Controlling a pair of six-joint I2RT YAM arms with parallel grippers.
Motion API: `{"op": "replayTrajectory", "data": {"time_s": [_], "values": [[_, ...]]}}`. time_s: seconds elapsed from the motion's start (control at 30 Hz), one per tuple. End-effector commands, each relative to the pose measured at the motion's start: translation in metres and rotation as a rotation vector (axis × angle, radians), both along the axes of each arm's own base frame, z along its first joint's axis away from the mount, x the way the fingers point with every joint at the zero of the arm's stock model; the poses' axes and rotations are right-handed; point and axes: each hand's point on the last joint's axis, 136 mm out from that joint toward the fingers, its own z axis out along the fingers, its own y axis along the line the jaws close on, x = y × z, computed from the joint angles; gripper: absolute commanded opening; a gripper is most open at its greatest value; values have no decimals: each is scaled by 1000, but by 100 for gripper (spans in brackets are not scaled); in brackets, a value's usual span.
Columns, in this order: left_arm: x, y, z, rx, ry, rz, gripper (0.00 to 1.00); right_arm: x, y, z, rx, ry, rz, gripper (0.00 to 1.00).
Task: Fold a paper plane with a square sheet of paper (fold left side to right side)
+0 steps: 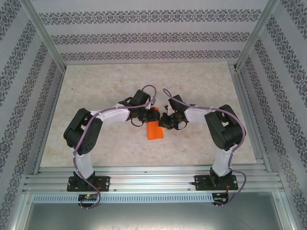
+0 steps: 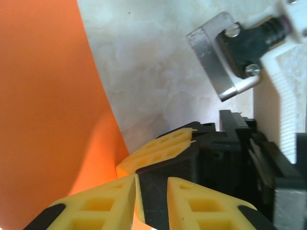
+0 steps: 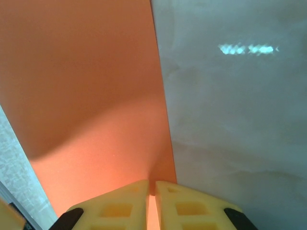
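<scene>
Where the paper lay: the square sheet of paper [image 1: 155,131] sat on the marble-patterned table [image 1: 96,91] between the two wrists, nearer the arm bases than the far edge. In the wrist views it looked bowed rather than flat.
Right gripper: the right gripper [image 3: 151,190] was clenched on the sheet's edge, with a sliver of orange showing between its yellow pads [image 3: 120,203].
Left gripper: the left gripper [image 2: 151,184] was raised over the sheet's edge with its tips close together. A dark part of the other tool showed beyond the gap between them, so whether it gripped any paper could not be told.
Step in hand: this was judged to be the left-to-right fold, at the point of taking hold of an edge.
Doing it well: the lifted side would best travel over in a low arc, pinched right at the edge, so the paper rolled instead of buckling.
Alignment: edge needed to meet edge before any crease was pressed, since a skew would carry into every later fold.
Risk: the two tools were touching or nearly so, and thin paper pulled from both sides could tear.
</scene>
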Motion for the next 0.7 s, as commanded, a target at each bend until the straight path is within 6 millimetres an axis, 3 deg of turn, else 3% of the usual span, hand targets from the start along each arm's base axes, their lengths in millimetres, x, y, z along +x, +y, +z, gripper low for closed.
{"op": "replayTrajectory", "data": {"time_s": [0.0,0.17,0.67], "values": [[3,10,-13,38,1,15,23,-12,-16,-30,-129,44,7,14],[2,19,-27,65,24,23,18,-12,-16,-30,-134,46,8,14],[-4,48,-58,152,61,23,17,-16,-22,-38,-172,66,16,14]]}}
